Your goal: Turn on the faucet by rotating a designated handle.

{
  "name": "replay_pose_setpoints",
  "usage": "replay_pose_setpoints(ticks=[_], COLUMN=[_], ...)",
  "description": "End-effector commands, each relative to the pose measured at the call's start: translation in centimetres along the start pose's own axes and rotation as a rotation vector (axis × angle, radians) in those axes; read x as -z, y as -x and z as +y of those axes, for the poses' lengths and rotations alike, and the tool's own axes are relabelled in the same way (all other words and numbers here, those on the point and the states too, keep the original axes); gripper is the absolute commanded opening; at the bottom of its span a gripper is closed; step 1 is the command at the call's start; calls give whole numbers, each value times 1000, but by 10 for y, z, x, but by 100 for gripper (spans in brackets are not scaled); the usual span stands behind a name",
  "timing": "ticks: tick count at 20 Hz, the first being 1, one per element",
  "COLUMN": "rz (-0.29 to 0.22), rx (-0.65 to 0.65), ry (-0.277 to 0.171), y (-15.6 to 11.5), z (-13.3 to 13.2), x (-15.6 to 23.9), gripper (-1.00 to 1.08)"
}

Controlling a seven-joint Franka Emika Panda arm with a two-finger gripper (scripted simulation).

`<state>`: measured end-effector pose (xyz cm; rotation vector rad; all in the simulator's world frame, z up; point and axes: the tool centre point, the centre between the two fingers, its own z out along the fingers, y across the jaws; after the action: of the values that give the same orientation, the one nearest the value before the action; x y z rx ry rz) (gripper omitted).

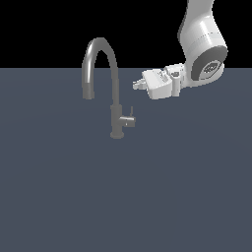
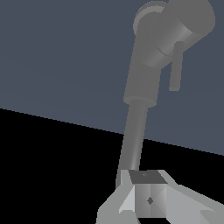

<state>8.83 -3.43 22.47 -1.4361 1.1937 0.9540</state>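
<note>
I'm holding the tool [image 1: 138, 84] sideways, upper right of centre in the exterior view, tips facing the faucet [image 1: 116, 106]; it's gripping nothing, and I can't tell the jaw gap. I'm keeping it above the handle [image 1: 129, 121], which is sticking out low on the faucet body mid-frame, w/ its thin pin upright, prob. to drop onto it. The worktop [image 1: 187, 187] is sitting under everything.

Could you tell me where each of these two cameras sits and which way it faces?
Exterior view: off the arm, looking slightly down at the tall dark grey metal gooseneck faucet and its short grey cylindrical handle; the white arm and claw enter from upper right.
Wrist view: on the wrist, looking along the faucet; a pale claw part fills the lower edge.
Shared: faucet and handle.
</note>
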Motion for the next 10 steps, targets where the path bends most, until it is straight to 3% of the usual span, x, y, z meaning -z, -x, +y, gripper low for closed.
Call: replay_pose_setpoints(ticks=[1, 10], rz=[-42, -142], rx=[-56, -190], ry=[-58, -194], y=[-22, -74], z=[-2, -3], x=[-3, -15], gripper=[-100, -100])
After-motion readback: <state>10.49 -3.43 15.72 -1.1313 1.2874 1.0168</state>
